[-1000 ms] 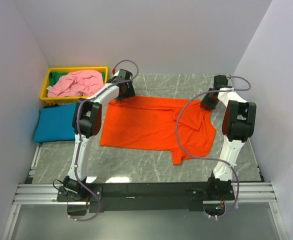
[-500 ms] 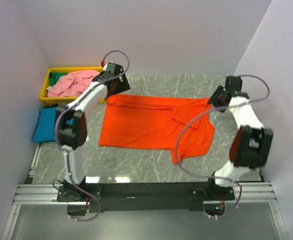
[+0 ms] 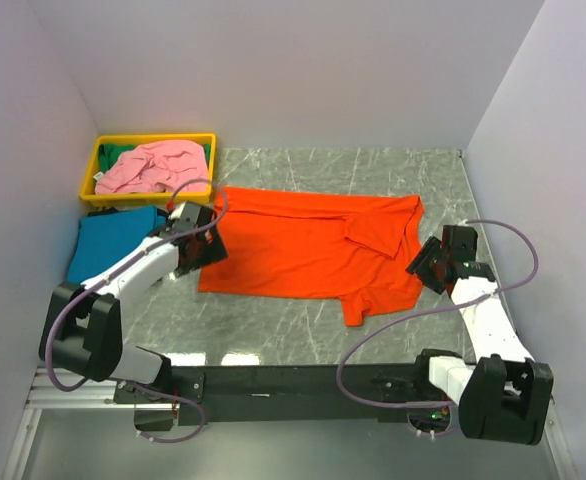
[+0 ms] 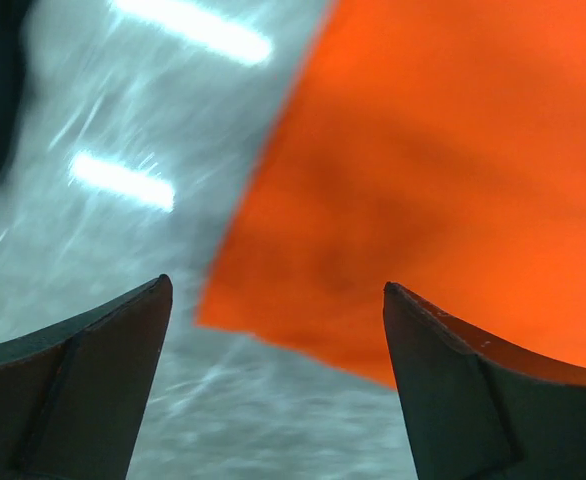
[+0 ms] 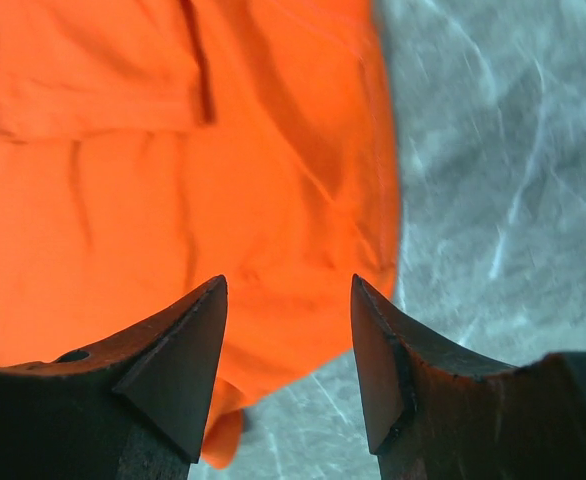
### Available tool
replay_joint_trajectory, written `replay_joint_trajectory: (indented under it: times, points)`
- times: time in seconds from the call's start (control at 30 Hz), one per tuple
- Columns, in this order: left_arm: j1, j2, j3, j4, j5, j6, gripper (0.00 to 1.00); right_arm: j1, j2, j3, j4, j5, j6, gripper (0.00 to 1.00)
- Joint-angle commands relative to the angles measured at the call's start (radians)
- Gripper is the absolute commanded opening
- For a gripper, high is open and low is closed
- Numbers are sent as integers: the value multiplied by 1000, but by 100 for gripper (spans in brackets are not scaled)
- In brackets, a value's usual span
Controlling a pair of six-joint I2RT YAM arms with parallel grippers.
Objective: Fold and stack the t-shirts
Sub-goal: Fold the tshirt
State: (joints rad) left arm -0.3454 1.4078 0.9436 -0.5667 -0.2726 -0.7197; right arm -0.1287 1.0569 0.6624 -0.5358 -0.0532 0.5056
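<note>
Left gripper [image 3: 195,250] and right gripper [image 3: 425,265] — both spread, empty — have drawn back toward the near edge of the worktop [image 3: 293,335], leaving the orange shirt [image 3: 293,245] flat.

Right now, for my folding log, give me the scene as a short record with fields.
orange t-shirt: spread on table, right side partly folded over
teal t-shirt: lying flat left of it
pink t-shirt: crumpled in yellow tray
left pincer: open, above orange t-shirt's corner
right pincer: open, above orange t-shirt's right edge
</note>
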Motion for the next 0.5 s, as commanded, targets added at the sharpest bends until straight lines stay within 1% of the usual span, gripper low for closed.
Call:
replay_joint_trajectory:
  times: [0.0,0.1,0.13,0.2,0.33,0.47]
  points:
    - [34,-66,-94,40,-4,-49,91,3,-35,-40,19,29,4,59]
    - [55,-41,-127,42,4,-67,89,3,-28,-55,14,50,-9,59]
    - [59,-30,-131,39,-10,-75,85,1,-25,-58,14,50,-7,58]
    - [62,-4,-134,44,3,-83,82,1,-17,-60,19,70,-7,57]
    - [63,23,-147,45,39,-106,77,-17,-3,-70,26,69,-9,56]
    - [63,10,-181,36,47,-118,76,-34,2,-75,31,70,-7,56]
